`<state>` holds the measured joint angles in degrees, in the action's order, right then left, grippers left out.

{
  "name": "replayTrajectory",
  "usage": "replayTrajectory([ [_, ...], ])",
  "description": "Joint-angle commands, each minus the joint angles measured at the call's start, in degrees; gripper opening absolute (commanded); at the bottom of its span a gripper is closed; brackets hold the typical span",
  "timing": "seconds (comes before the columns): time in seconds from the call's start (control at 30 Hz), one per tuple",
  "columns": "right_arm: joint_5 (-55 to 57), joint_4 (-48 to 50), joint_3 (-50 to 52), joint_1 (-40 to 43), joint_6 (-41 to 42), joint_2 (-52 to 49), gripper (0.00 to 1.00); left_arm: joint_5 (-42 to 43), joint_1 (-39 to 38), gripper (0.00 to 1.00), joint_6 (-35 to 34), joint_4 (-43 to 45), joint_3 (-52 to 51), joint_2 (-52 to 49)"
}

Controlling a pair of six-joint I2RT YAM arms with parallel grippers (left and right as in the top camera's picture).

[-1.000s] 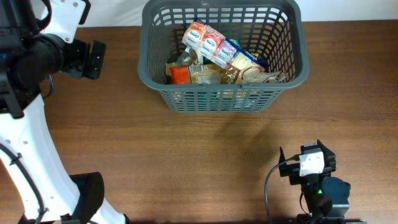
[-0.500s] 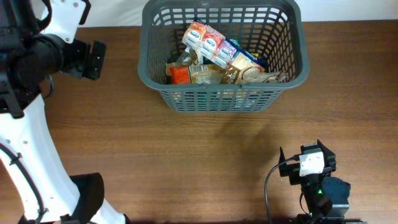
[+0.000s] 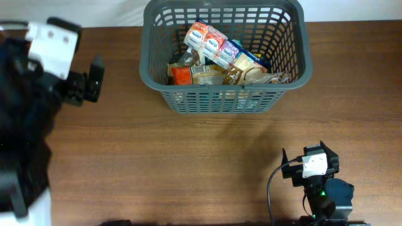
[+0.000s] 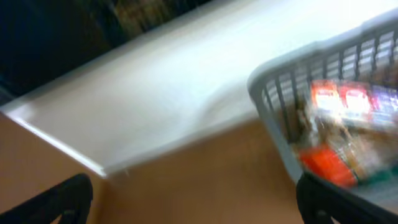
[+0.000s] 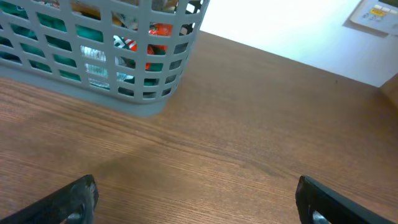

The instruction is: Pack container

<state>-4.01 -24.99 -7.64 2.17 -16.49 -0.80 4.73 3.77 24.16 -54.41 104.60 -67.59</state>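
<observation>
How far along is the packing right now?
Done: the basket holds a pile of snack packs. In hand: nothing; the left pincer and right pincer are both open and empty, away from the basket. Left: apparently nothing, since the overhead view shows no loose pack on the table; packing looks finished.

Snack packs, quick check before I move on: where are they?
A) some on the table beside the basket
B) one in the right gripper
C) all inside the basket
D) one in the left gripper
C: the overhead view shows the snack packs piled inside the container, none on the table around it, and the left gripper and right gripper are open and hold nothing.
</observation>
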Motion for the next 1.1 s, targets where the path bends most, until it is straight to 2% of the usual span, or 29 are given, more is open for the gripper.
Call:
replayTrajectory([
  [0.0,-0.31,0.17,0.42,0.48,0.48,0.61,0.99,-0.07,-1.66,0.99,0.09,12.35,-16.09,11.30],
  [0.07,-0.31,0.17,0.42,0.48,0.48,0.61,0.99,-0.07,-3.30,0.99,0.09,23.43,-28.85,20.26],
  [0.17,-0.31,0.17,0.42,0.48,0.48,0.61,0.99,-0.09,-5.42,0.99,0.11,30.93,-39.67,27.39],
  [0.47,-0.31,0.17,0.42,0.48,0.48,0.61,0.99,-0.07,-7.85,0.99,0.11,46.60,-67.01,44.39],
  [0.8,-0.31,0.17,0.42,0.48,0.48,0.61,0.99,-0.04,-7.85,0.99,0.09,56.57,-92.41,60.92],
  [0.97,-0.31,0.17,0.42,0.48,0.48,0.61,0.99,0.04,-7.89,0.99,0.09,58.07,-100.50,67.47],
  [1.07,-0.31,0.17,0.42,0.48,0.48,0.61,0.99,0.39,-7.85,0.99,0.07,58.60,-102.77,67.30],
])
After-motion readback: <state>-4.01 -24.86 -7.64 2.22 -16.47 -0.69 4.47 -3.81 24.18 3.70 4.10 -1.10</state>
